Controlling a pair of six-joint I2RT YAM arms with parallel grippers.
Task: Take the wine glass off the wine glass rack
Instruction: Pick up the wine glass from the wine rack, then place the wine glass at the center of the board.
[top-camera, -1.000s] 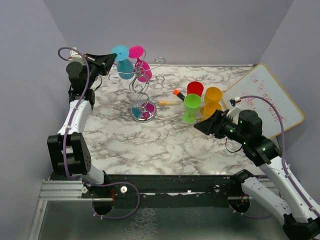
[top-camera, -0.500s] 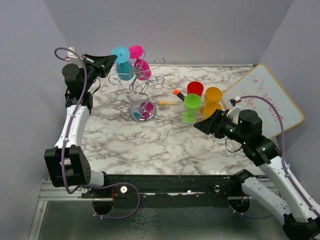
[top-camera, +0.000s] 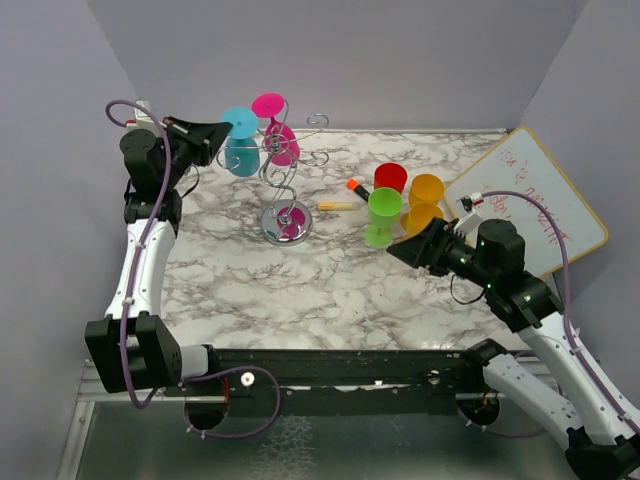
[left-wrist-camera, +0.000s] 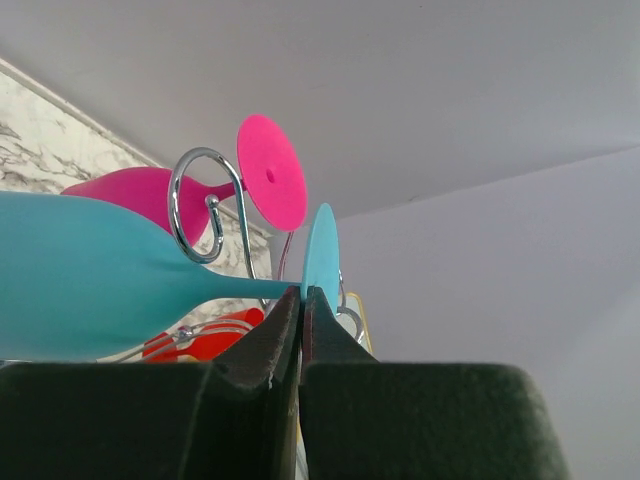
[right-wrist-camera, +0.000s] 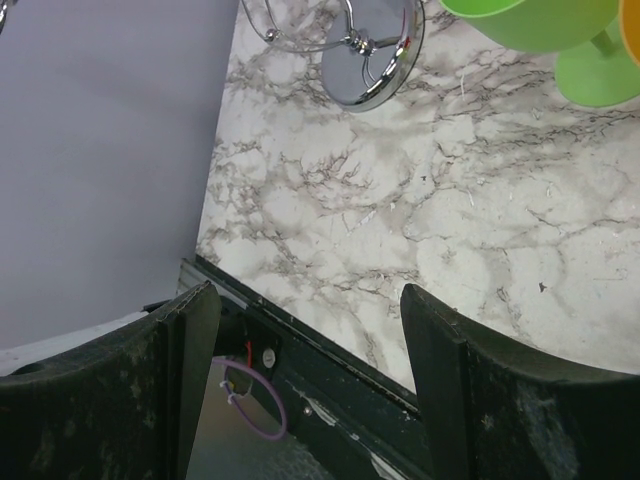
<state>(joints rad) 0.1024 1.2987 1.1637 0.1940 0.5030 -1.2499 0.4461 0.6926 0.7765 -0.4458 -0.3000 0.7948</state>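
Note:
The chrome wine glass rack stands on its round mirror base at the back left of the marble table. A pink wine glass hangs upside down on it. My left gripper is shut on the foot and stem of a blue wine glass, held tilted at the rack's left arms. The left wrist view shows the fingers pinching at the blue foot, with a chrome loop across the pink glass. I cannot tell whether the stem is still in the arm. My right gripper is open and empty.
A green goblet, a red cup and two orange cups stand right of the rack. An orange marker lies between them and the rack. A whiteboard leans at the right wall. The rack base shows in the right wrist view.
My left gripper has pulled the blue glass toward the front of the table. The blue reflection has left the mirror base. The right arm has not moved.

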